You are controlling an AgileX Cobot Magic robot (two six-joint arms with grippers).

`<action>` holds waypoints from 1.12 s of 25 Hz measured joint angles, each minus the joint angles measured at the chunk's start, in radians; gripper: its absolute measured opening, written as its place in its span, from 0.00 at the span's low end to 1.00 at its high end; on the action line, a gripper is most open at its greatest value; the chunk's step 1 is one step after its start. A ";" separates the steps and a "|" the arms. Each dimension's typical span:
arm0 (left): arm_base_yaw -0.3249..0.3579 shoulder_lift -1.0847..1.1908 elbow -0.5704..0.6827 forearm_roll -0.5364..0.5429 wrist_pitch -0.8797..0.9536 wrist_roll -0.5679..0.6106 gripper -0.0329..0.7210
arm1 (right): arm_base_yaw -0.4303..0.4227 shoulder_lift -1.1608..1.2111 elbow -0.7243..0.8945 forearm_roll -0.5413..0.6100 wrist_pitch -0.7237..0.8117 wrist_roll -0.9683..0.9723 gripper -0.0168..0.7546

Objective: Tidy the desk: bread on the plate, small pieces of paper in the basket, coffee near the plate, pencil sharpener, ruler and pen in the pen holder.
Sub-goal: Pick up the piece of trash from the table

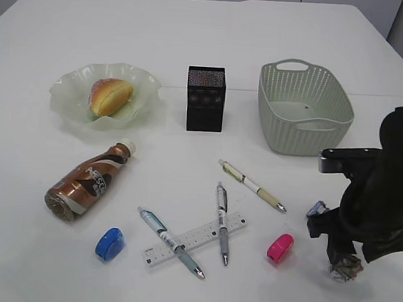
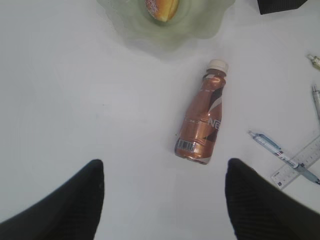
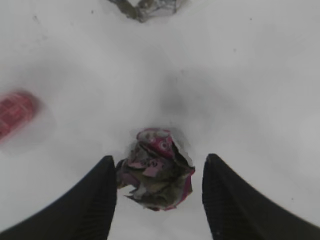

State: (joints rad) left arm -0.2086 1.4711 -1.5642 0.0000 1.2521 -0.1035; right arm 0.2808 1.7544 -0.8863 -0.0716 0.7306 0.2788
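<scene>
A crumpled paper ball (image 3: 156, 175) lies on the table between the open fingers of my right gripper (image 3: 157, 162); the left finger touches it, and a gap shows on the right. In the exterior view the ball (image 1: 345, 269) sits under the right gripper (image 1: 341, 259) at the front right. Another paper scrap (image 3: 145, 6) lies just ahead. My left gripper (image 2: 162, 167) is open and empty above bare table near the coffee bottle (image 2: 202, 120). The bread (image 1: 110, 96) lies on the plate (image 1: 70, 104). The basket (image 1: 273, 121) and the black pen holder (image 1: 205, 98) stand at the back.
The coffee bottle (image 1: 89, 181) lies on its side below the plate. Three pens (image 1: 251, 185) (image 1: 222, 223) (image 1: 171, 241) and a ruler (image 1: 195, 240) lie in the middle. A blue sharpener (image 1: 110, 244) and a pink sharpener (image 1: 280, 248) lie at the front.
</scene>
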 joint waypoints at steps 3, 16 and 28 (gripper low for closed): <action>0.000 0.000 0.000 0.000 0.000 0.000 0.76 | 0.000 0.020 -0.014 0.000 -0.004 0.000 0.59; 0.000 0.000 0.002 0.000 0.000 0.000 0.76 | 0.000 0.062 -0.023 0.000 0.030 0.000 0.59; 0.000 0.000 0.002 0.000 0.000 0.000 0.76 | 0.000 0.080 -0.023 0.009 0.007 0.000 0.59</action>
State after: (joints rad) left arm -0.2086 1.4711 -1.5626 0.0000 1.2521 -0.1035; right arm 0.2808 1.8344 -0.9090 -0.0627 0.7375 0.2788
